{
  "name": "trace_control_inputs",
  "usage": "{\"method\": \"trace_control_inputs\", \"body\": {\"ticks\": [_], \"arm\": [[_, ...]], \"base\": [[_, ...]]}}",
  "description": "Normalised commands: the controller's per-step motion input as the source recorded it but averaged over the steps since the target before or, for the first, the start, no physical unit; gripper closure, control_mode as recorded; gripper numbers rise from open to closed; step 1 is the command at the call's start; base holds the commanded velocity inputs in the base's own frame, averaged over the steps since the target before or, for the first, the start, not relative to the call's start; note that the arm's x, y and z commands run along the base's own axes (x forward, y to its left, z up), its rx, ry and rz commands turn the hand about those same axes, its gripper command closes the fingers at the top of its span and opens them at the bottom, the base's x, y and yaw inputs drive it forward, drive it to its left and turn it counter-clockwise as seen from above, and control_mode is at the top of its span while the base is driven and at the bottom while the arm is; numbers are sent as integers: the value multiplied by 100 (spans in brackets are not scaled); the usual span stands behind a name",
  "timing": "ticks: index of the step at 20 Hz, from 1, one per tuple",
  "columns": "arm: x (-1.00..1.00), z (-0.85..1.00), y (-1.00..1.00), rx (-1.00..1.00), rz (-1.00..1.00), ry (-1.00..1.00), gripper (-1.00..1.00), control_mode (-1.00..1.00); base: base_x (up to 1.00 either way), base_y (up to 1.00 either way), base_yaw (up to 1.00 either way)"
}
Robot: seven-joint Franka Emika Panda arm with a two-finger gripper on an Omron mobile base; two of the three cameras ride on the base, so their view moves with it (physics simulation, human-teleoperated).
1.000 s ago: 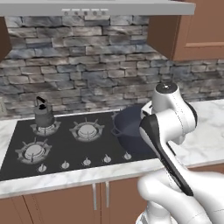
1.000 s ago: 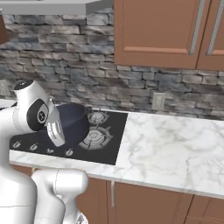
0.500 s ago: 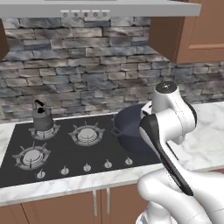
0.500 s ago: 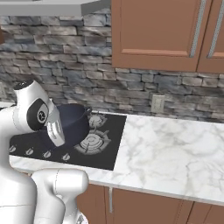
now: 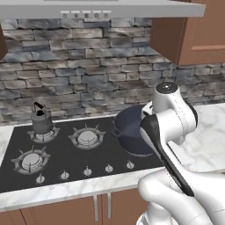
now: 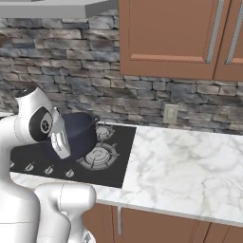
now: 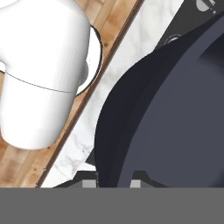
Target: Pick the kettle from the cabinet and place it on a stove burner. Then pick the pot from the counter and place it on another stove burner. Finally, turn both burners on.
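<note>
On my far left the kettle (image 5: 41, 121) sits on the cooktop's (image 5: 66, 158) back-left burner (image 5: 43, 134). To its right, my gripper (image 7: 114, 183) has its jaws clamped on the pot's (image 5: 129, 129) rim, holding it above the cooktop's right side.

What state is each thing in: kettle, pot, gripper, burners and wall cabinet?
kettle: upright on the rear left burner.
pot: lidless, held above the cooktop's right side.
gripper: shut on the pot's rim.
burners: no flame visible.
wall cabinet: doors shut.
</note>
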Motion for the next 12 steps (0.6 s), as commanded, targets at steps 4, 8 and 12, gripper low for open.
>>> {"method": "trace_control_inputs", "body": {"ticks": [4, 8, 12], "arm": [[0, 0, 0, 0, 0, 0, 100, 100], [0, 0, 0, 0, 0, 0, 100, 100], [18, 0, 6, 0, 0, 0, 100, -100]], "base": [[10, 1, 0], [0, 0, 0], [0, 0, 0]]}}
